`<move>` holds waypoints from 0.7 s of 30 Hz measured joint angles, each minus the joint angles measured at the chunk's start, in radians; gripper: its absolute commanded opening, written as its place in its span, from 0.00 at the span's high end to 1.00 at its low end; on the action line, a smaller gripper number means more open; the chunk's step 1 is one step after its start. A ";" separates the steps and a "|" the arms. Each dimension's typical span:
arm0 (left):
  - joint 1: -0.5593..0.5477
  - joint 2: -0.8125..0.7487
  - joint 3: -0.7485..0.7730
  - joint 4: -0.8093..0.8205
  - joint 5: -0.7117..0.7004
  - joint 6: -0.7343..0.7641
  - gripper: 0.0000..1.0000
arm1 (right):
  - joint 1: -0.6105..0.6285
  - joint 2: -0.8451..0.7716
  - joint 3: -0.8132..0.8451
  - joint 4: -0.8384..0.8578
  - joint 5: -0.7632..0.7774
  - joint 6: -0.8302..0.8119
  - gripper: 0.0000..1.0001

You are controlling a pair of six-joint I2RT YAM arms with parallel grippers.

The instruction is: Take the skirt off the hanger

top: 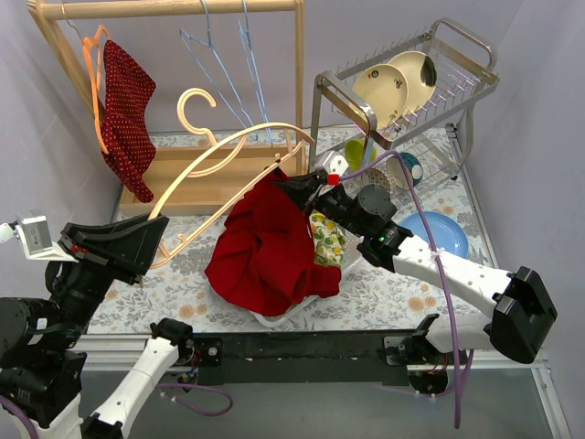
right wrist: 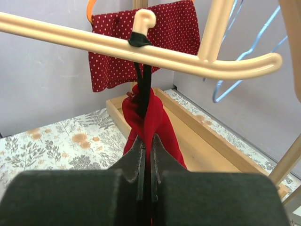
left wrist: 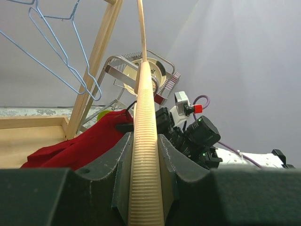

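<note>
The red fabric skirt [top: 265,247], drooping onto the floral tabletop [top: 137,302], is pinched in the jaws of the right gripper [right wrist: 146,150] below its thin black loop, which runs up toward 12 o'clock over the cream plastic hanger [right wrist: 70,35], itself clamped in the jaws of the left gripper [left wrist: 143,155].

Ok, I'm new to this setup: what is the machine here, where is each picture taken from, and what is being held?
Two robot arms are bolted at the near edge of a table with a floral cover. The wide picture comes from a fixed camera above and behind them. The other two come from a camera on each wrist, looking out past its own fingers. The left gripper is clamped around one end of a cream hanger. The right gripper pinches the red skirt, whose black loop is hooked on the hanger. At the back stand a wooden rack holding a polka-dot garment, and a dish rack with plates.
</note>
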 measured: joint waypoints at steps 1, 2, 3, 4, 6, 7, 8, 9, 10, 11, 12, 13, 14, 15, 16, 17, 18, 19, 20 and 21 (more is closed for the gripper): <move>0.000 0.000 -0.001 0.001 0.002 -0.004 1.00 | 0.000 0.003 0.000 0.010 0.006 0.006 0.99; 0.000 0.000 -0.003 0.003 0.004 -0.007 1.00 | 0.000 0.004 0.000 0.017 0.010 0.010 0.99; 0.000 0.000 -0.005 0.006 0.006 -0.010 1.00 | 0.000 0.004 0.000 0.021 0.013 0.013 0.99; 0.000 0.000 -0.008 0.010 0.007 -0.013 1.00 | 0.000 0.004 0.000 0.032 0.017 0.016 0.99; 0.000 -0.001 -0.014 0.018 0.008 -0.018 1.00 | 0.000 0.004 0.000 0.052 0.024 0.024 0.99; 0.000 -0.001 -0.017 0.021 0.008 -0.019 1.00 | 0.000 0.004 0.000 0.063 0.026 0.029 0.99; 0.000 -0.002 -0.019 0.024 0.007 -0.019 1.00 | 0.000 0.004 0.000 0.072 0.029 0.032 0.99; 0.000 -0.003 -0.022 0.025 0.006 -0.019 1.00 | 0.000 0.003 0.000 0.080 0.030 0.035 0.99; 0.000 -0.006 -0.024 0.026 0.006 -0.019 1.00 | 0.000 0.003 0.000 0.089 0.032 0.038 0.99; 0.000 -0.008 -0.026 0.026 0.006 -0.019 1.00 | 0.000 0.003 0.000 0.095 0.033 0.040 0.99; 0.000 -0.011 -0.027 0.024 0.006 -0.018 1.00 | 0.000 0.002 0.000 0.100 0.033 0.045 0.99; 0.000 -0.013 -0.027 0.023 0.005 -0.016 1.00 | 0.000 0.002 0.000 0.103 0.033 0.050 0.99; 0.000 -0.015 -0.027 0.023 0.002 -0.013 1.00 | 0.000 0.001 0.000 0.109 0.033 0.054 0.99; 0.000 -0.016 -0.027 0.022 -0.001 -0.010 1.00 | 0.000 -0.001 0.000 0.113 0.033 0.057 0.99; 0.000 -0.018 -0.028 0.022 -0.006 -0.004 1.00 | 0.000 -0.003 -0.002 0.116 0.033 0.061 0.99; 0.000 -0.018 -0.031 0.022 -0.014 0.000 1.00 | 0.000 -0.008 -0.004 0.119 0.033 0.063 0.99; 0.000 -0.019 -0.035 0.022 -0.021 0.005 1.00 | 0.000 -0.013 -0.009 0.123 0.033 0.065 0.99; 0.000 -0.023 -0.043 0.022 -0.031 0.012 1.00 | 0.000 -0.019 -0.015 0.131 0.033 0.069 0.99; 0.000 -0.026 -0.052 0.021 -0.037 0.016 1.00 | 0.000 -0.024 -0.020 0.134 0.033 0.073 0.99; 0.000 -0.027 -0.060 0.023 -0.040 0.020 1.00 | 0.000 -0.026 -0.023 0.139 0.033 0.076 0.99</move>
